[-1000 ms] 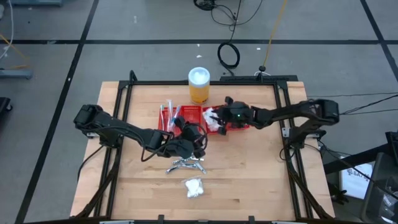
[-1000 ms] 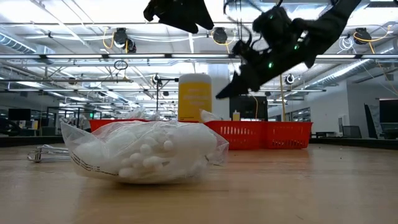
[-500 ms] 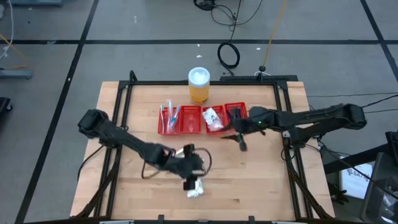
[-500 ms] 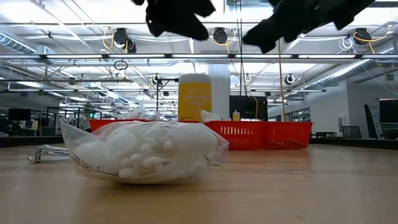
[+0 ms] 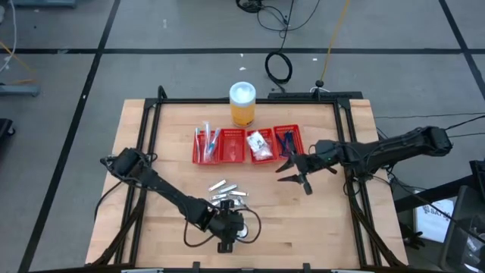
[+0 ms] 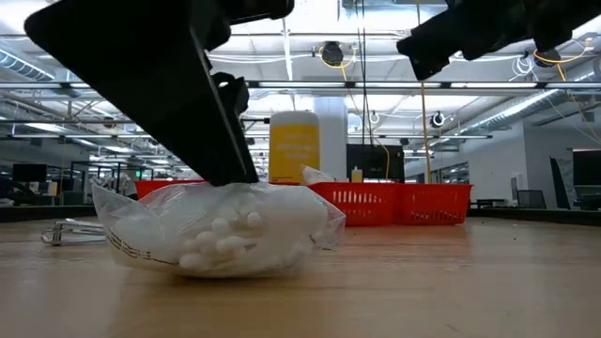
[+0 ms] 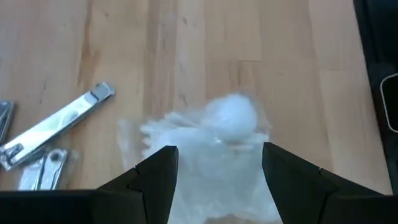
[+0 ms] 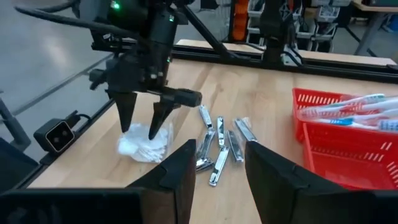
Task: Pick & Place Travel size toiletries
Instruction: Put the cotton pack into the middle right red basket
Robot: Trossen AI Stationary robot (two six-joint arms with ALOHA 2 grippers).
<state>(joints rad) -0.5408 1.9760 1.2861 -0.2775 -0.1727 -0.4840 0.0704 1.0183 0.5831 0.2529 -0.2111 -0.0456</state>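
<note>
A clear packet of white cotton swabs (image 6: 221, 230) lies near the table's front edge. My left gripper (image 7: 217, 152) stands open over it, pointing steeply down, one finger on each side of its top (image 8: 146, 146). Several silvery nail clippers (image 5: 227, 193) lie flat on the wood just beyond it. The red tray (image 5: 246, 155) farther back holds toothbrushes (image 8: 348, 112), white packets (image 5: 260, 144) and dark blue razors (image 5: 286, 138). My right gripper (image 5: 294, 173) hovers open and empty, in the air in front of the tray's right end. My left gripper comes at the packet's top (image 7: 211, 140) from above, slanting down, with its open fingers (image 8: 158, 118) on either side of it. Whether the fingertips touch the wrap I cannot tell. The packet lies flat on the table.
An orange jar with a white lid (image 5: 242, 102) stands behind the tray. A black metal frame (image 5: 151, 114) runs along the table's left, far and right sides. Bare wood (image 5: 318, 220) lies right of the packet.
My left gripper has swung from the spot by the tray and clippers toward the table's near edge, sunk and tipped downward over the swab packet. My right gripper has drawn back from the tray toward the table's right edge and risen. The packet and clippers have stayed put.
</note>
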